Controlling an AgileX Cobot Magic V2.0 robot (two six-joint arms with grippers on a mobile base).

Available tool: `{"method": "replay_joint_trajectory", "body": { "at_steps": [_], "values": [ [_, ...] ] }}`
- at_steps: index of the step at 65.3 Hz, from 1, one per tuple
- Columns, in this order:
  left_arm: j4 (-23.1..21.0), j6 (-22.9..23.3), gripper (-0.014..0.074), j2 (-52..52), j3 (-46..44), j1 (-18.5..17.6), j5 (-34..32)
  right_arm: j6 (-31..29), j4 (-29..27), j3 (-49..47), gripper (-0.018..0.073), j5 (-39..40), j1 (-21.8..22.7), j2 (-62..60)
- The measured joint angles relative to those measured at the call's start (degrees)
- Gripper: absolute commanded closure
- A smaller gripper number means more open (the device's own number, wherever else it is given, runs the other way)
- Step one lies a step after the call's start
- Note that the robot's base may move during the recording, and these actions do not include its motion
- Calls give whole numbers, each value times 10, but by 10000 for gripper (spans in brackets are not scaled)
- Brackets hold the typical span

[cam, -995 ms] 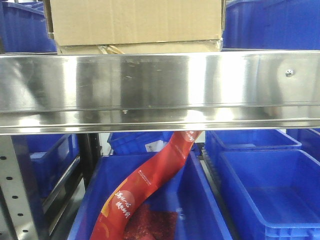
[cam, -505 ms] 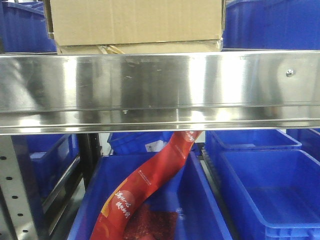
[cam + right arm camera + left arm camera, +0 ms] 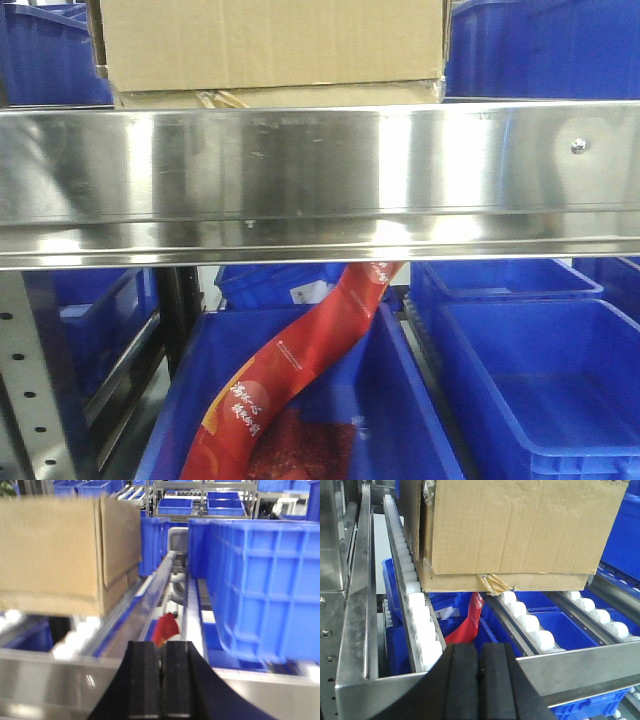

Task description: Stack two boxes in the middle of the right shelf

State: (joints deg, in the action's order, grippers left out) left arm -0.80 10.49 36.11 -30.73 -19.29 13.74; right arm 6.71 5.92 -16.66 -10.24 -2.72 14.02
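Note:
The large brown box sits on top of the flatter box on the steel shelf, above its broad shiny front lip. In the left wrist view the large box rests on the flatter box, whose yellowish tape is peeling, on white rollers. My left gripper is shut and empty, just in front of the shelf lip, apart from the boxes. My right gripper is shut and empty at the lip; the box stack shows blurred to its far left.
Blue plastic bins stand beside the boxes and on the level below. A red printed bag hangs into the lower middle bin. A perforated upright stands at lower left.

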Motion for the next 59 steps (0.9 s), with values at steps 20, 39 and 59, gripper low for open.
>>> {"method": "replay_joint_trajectory", "body": {
  "at_steps": [20, 39, 59],
  "values": [
    [0, 0, 707, 0, 0, 0, 0, -32, -43, 139, 720, 54, 60, -131],
    [0, 0, 707, 0, 0, 0, -4, -45, -55, 167, 720, 98, 65, -138],
    [0, 0, 707, 0, 0, 0, -4, -47, -56, 167, 720, 116, 65, -138]
  ]
}}
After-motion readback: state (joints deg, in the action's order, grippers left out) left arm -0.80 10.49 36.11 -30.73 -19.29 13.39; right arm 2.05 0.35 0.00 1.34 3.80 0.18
